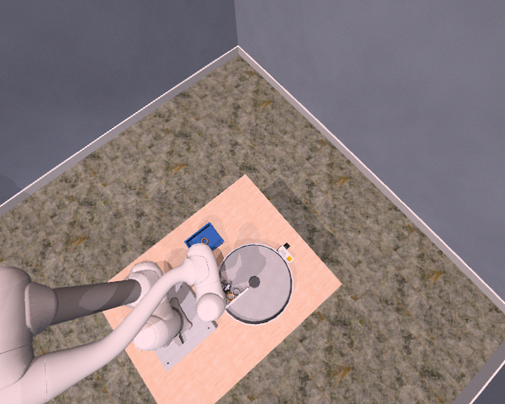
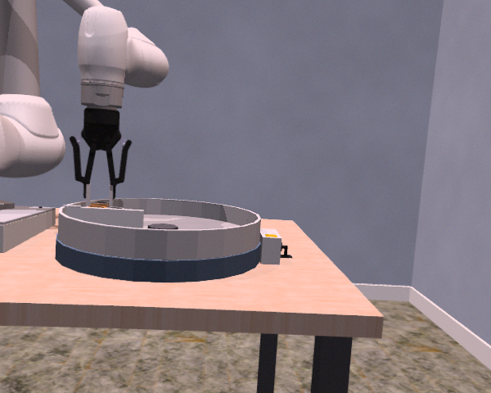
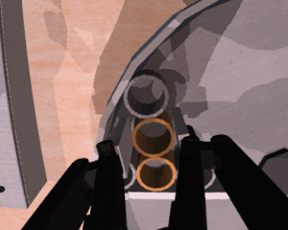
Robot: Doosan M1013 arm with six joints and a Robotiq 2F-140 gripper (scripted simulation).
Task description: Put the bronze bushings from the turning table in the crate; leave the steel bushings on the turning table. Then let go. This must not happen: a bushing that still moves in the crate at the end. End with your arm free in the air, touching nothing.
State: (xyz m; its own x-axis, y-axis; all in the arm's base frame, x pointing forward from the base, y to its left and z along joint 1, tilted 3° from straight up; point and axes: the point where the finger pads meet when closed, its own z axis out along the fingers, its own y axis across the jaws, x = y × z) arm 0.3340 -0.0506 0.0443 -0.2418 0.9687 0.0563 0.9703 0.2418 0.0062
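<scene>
The grey turning table (image 1: 255,282) with a raised rim stands on the wooden table; it also shows in the side view (image 2: 156,237). Two bronze bushings (image 3: 156,174) (image 3: 154,136) stand upright in a row at its rim, against a straight divider wall (image 2: 105,215). A steel bushing (image 3: 146,96) stands just beyond them. My gripper (image 2: 99,192) points straight down above the farther bronze bushing. Its fingers stand partly apart, one on each side, with that bushing between them. The blue crate (image 1: 204,237) lies beside the turning table and holds one bronze bushing.
The arm's grey base plate (image 2: 9,223) lies left of the turning table. A small white control box (image 2: 270,245) is fixed to the turning table's far side. A dark hub (image 1: 254,281) marks the table's centre.
</scene>
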